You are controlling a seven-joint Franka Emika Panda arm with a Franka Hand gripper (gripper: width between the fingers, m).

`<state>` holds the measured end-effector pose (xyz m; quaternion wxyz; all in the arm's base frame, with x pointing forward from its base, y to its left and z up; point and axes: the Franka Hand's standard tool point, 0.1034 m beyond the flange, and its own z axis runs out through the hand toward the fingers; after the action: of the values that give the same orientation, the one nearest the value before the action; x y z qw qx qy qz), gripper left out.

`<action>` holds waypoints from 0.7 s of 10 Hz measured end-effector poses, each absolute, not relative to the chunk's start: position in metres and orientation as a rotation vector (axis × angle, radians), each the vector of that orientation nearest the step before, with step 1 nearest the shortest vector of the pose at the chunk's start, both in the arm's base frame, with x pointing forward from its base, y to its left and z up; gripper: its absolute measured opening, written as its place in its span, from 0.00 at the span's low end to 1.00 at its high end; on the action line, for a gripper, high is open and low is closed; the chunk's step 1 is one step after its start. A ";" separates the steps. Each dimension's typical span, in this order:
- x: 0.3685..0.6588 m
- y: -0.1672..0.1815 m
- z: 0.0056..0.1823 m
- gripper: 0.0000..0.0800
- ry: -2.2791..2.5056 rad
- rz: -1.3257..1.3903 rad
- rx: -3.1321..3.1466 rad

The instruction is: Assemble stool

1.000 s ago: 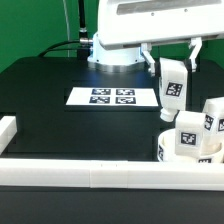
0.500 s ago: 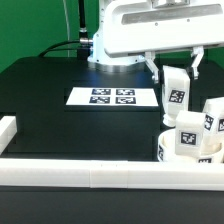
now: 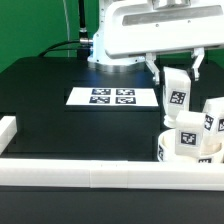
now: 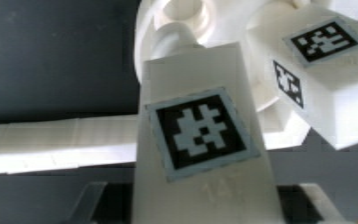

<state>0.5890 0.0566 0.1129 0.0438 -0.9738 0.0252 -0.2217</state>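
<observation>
**Third leg in the hand, two already standing in the seat**

The round white seat [image 3: 166, 148] sits on the black worktop [image 3: 60, 125], against the long white rail [image 3: 100, 176] that runs along the worktop's edge. Two tagged leg blocks stand up out of the seat, one nearer the rail [image 3: 188, 136] and one toward the exterior view's right [image 3: 214, 118]. A third leg block [image 3: 175, 92] hangs close above and behind the seat, a little tilted. The hand [image 3: 176, 78] is clenched on it, with a dark finger on either side. That makes three legs and one seat. The two standing legs crowd the space just beside the held one. To the exterior view's left of the seat, well apart from it, lies the marker board [image 3: 112, 97] with four tags. Farther that way is a short rail piece [image 3: 8, 128].
</observation>
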 end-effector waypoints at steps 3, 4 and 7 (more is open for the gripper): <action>0.589 0.056 0.110 0.41 0.078 -0.677 -2.978; 0.588 0.056 0.110 0.41 0.078 -0.677 -2.978; 0.585 0.059 0.102 0.41 0.073 -0.665 -2.981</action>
<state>0.5854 0.0593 0.1018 0.0433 -0.9748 0.0238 -0.2173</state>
